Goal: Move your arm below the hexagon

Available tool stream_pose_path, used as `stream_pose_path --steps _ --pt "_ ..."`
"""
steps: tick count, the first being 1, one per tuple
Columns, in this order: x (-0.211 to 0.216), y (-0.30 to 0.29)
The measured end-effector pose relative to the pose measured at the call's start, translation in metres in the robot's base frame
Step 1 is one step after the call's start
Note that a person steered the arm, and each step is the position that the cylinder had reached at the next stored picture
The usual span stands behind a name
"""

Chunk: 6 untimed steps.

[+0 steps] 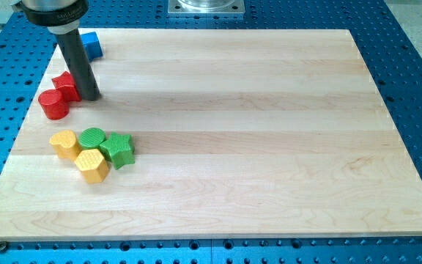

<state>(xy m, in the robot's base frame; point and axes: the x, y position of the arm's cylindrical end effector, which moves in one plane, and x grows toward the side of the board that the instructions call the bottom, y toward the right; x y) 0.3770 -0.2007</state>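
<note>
Nearest the camera, you had a yellow hexagon point(92, 165) lying on the wooden board point(255, 125), toward the view's lower left. It belonged to a tight cluster of four: at its 10 o'clock sat a second yellow block point(64, 144), rounded in outline, its exact shape not clear; at its 12 o'clock a green cylinder point(91, 138); at its 2 o'clock a green star point(119, 150). The hexagon appeared to touch the green star and the green cylinder, and the other yellow block lay just beside it. You should note that my tip point(90, 96) stood well apart from that cluster, at roughly 12 o'clock from the hexagon, in the view's upper left. The rod carried no jaws and gripped nothing; its lower end rested against the board surface. Just beside the tip, at its 9 o'clock, lay a red block point(66, 85) of uncertain shape, and whether the two touched could not be told. A red cylinder point(53, 104) sat at the tip's 8 o'clock, touching or nearly touching that red block. A blue block point(91, 44), partly hidden behind the rod, sat at the tip's 12 o'clock near the board's far edge. Around the board you had a blue perforated table point(409, 81).
</note>
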Motion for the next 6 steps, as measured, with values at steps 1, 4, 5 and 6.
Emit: stream_pose_path --steps 1,4,5,6 --pt "0.056 0.07" --pt "0.242 0.079" --pt "0.241 0.052" --pt "0.242 0.046"
